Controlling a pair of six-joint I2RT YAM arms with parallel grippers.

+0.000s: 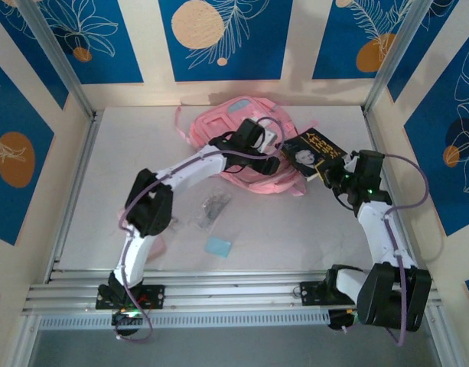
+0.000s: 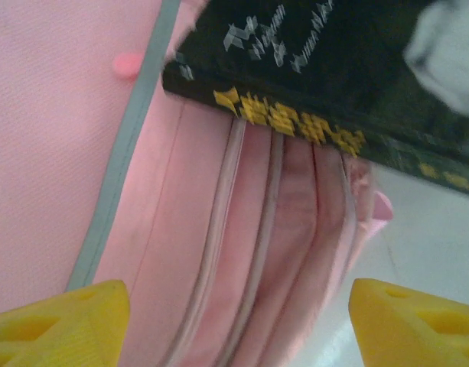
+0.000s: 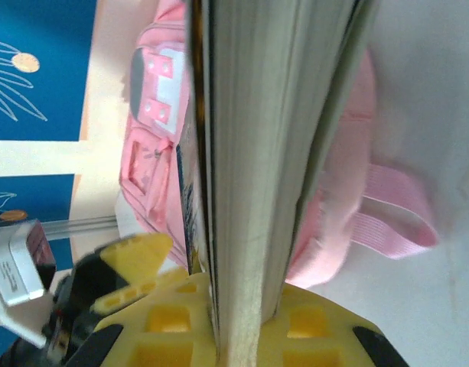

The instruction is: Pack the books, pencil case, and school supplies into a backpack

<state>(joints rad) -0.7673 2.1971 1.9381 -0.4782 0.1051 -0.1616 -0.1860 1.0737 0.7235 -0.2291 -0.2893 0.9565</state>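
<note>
Right gripper (image 3: 242, 317) first: my yellow pads are pinched on one end of the black paperback book (image 3: 249, 153), cover on one side, cover on the other, page block between. I hold it tilted in the air, its far end over the right side of the pink backpack (image 1: 211, 122), which lies flat at the back of the table (image 1: 295, 229). My left gripper (image 2: 238, 325) hangs spread just above the backpack's zip lines, touching nothing that I can see.

I judge the book light and fairly stiff along its spine, though the covers look smooth, so an end grip may let it swivel; a hold nearer the spine would be steadier. Its cover is black with white lettering, the spine yellow-lettered. The backpack is soft fabric and would likely sag shut unless its mouth is held apart. A clear bag (image 1: 211, 208) and a blue pad (image 1: 218, 245) wait nearer me.
</note>
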